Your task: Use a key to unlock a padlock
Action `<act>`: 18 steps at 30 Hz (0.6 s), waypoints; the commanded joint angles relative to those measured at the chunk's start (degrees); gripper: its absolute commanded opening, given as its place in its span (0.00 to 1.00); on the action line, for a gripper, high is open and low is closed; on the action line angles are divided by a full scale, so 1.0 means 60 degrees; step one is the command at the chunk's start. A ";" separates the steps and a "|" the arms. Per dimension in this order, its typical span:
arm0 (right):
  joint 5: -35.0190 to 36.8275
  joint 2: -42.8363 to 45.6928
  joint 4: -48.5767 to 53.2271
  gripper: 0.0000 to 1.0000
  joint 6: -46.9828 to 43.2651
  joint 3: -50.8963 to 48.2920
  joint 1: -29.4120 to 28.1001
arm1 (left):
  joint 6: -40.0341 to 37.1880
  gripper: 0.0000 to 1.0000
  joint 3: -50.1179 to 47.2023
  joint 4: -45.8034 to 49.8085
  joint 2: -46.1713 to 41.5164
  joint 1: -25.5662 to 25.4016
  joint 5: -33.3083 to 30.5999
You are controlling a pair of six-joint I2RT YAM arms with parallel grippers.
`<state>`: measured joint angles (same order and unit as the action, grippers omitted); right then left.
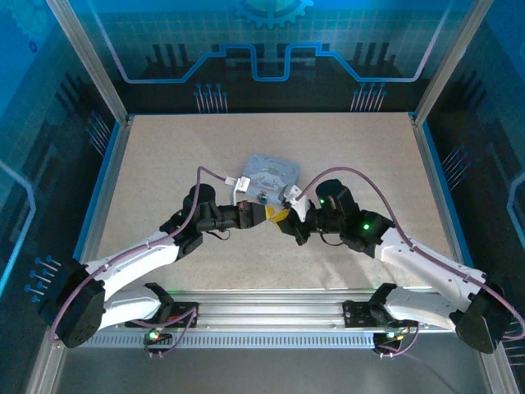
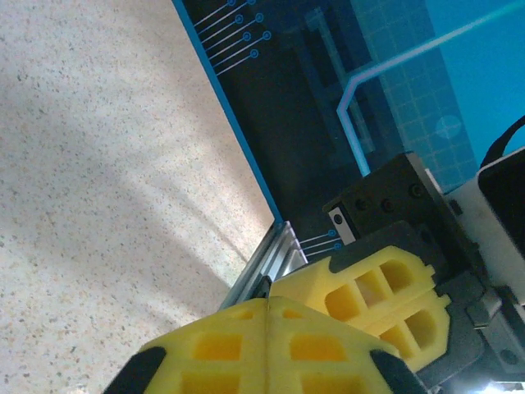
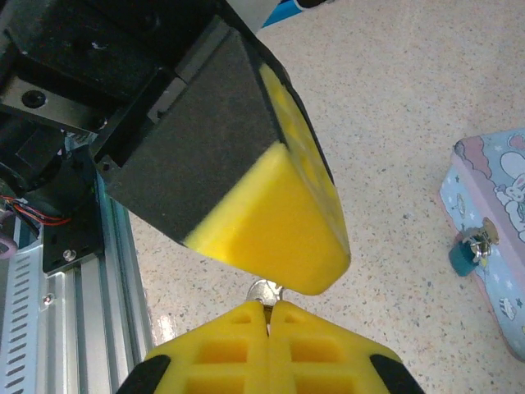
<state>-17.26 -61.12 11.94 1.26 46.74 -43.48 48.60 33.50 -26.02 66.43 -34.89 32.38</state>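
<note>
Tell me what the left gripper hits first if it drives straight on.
Most likely the right gripper: the left gripper points tip-to-tip at its yellow fingers, almost touching. The silvery key pinched there sits in that line too; depth is unclear.

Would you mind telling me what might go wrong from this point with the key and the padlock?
1. The right gripper pinches the key by a sliver, and the shut left gripper crowds it; a nudge could knock it loose.
2. The padlock hangs on the tin box, which nothing holds; pushing the key in may slide the box.
</note>
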 commanded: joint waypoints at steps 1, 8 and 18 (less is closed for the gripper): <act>-0.0541 0.0217 -0.0247 0.08 0.0345 -0.0091 0.0129 | -0.0126 0.00 0.0120 -0.0477 0.0014 -0.0079 -0.0121; -0.2200 0.0748 -0.2014 0.30 0.2104 -0.0985 0.1202 | -0.0123 0.00 -0.0012 -0.0946 -0.0089 -0.0115 -0.0281; -0.4098 0.0291 -0.5114 0.47 0.5203 -0.1707 0.1886 | -0.0180 0.00 -0.0142 -0.1287 -0.0269 -0.0188 -0.0533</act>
<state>-36.69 -58.26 -10.35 25.21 37.12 -32.56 48.49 33.19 -31.24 66.22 -35.48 30.28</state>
